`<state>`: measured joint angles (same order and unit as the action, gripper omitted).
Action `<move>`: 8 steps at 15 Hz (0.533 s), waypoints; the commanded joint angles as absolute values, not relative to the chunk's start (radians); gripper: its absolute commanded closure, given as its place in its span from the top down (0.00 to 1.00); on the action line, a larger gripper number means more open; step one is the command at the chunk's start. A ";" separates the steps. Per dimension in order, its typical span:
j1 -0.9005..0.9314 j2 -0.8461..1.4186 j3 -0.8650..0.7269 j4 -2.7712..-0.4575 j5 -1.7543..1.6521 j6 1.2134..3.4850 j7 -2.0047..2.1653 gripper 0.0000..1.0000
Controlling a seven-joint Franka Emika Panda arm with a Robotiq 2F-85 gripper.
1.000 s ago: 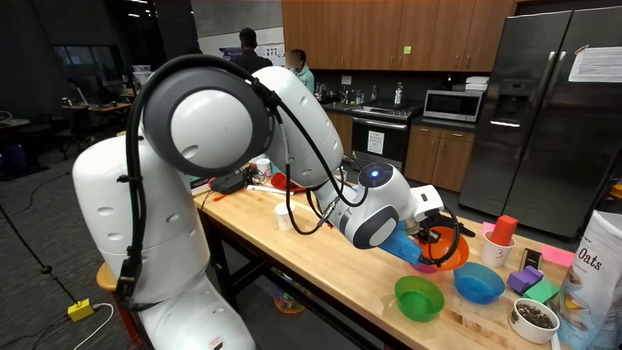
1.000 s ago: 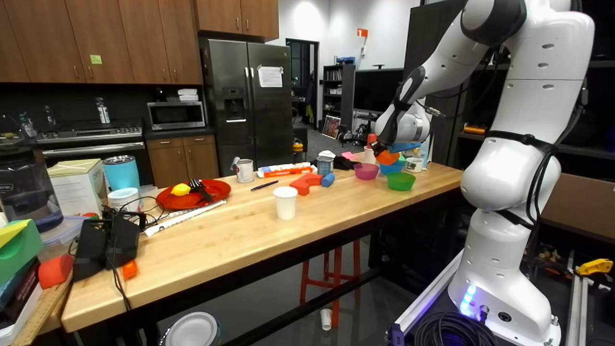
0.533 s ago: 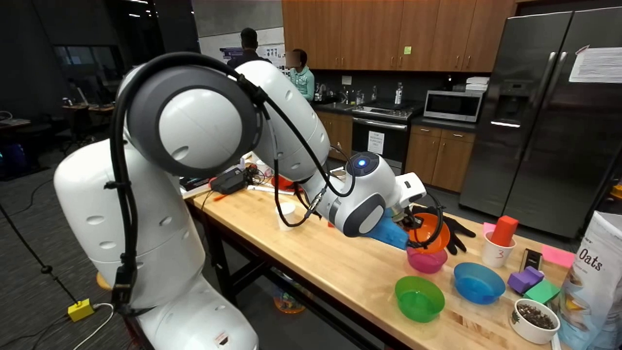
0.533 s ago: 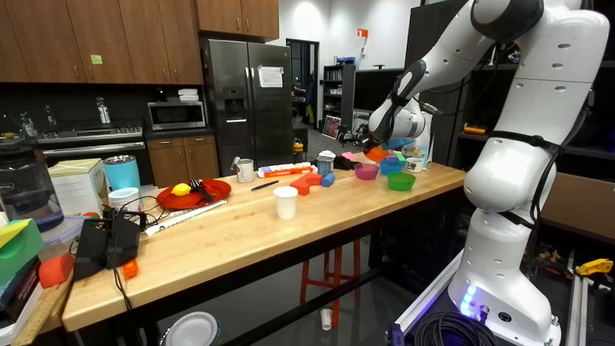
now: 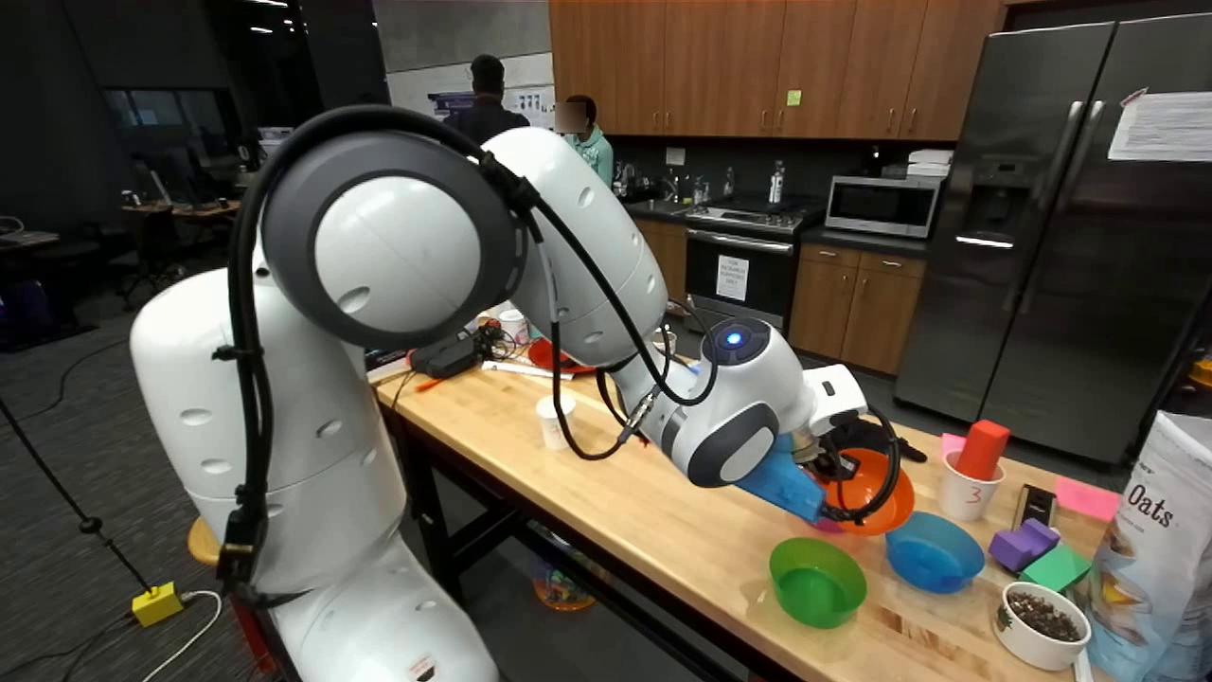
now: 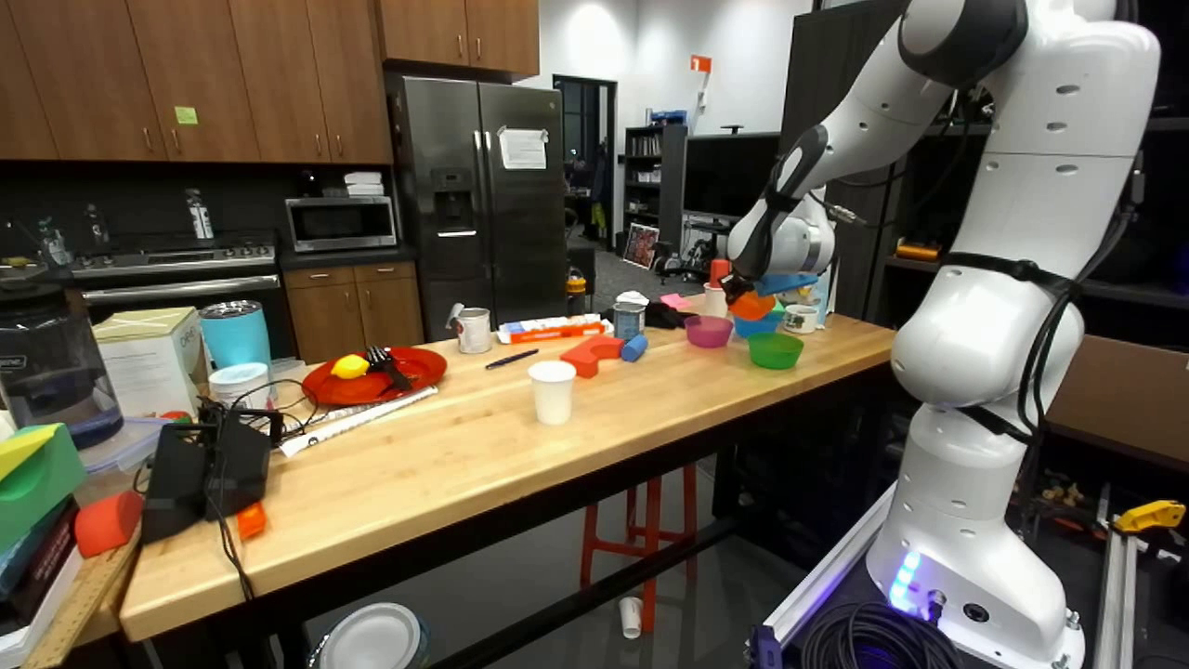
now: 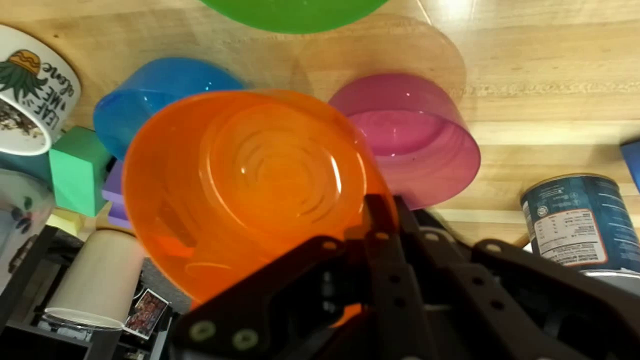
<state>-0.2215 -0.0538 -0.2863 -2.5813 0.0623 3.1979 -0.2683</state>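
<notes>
Claw [image 7: 389, 202]: drawn nearly together, it pinched one side of the rim of a round orange translucent plastic bowl [image 7: 270, 175]; the thin wall presumably left it little to spread around. Orange bowl: hung tilted above the pale wooden table [image 5: 615, 502], the slant probably owed to the one-sided hold. White tapered cup marked "3" [image 5: 966, 497]: kept a red rectangular block [image 5: 982, 449] on end, apparently serving as a holder.

Bowls of translucent plastic, four: the orange one, held; a round pink bowl [image 7: 425, 145], a round blue bowl [image 5: 935, 559] and a round green bowl [image 5: 816, 587], which stood upright near it. Numbered cup near the blue bowl, one; red block within, one. Purple notched block [image 5: 1023, 545], one, just beside one green rectangular block [image 5: 1056, 568]. White round pot [image 5: 1037, 649] of dark granular matter [image 5: 1042, 614], one.
</notes>
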 commanded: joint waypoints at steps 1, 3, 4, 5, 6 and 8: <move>-0.213 -0.058 -0.301 -2.549 0.069 3.168 -0.298 0.01; -0.202 -0.057 -0.302 -2.527 0.080 3.150 -0.307 0.01; -0.190 -0.058 -0.304 -2.515 0.097 3.135 -0.319 0.01; -0.176 -0.059 -0.306 -2.504 0.122 3.120 -0.337 0.01; -0.154 -0.061 -0.304 -2.492 0.162 3.099 -0.357 0.01; -0.126 -0.051 -0.305 -2.463 0.239 3.053 -0.418 0.01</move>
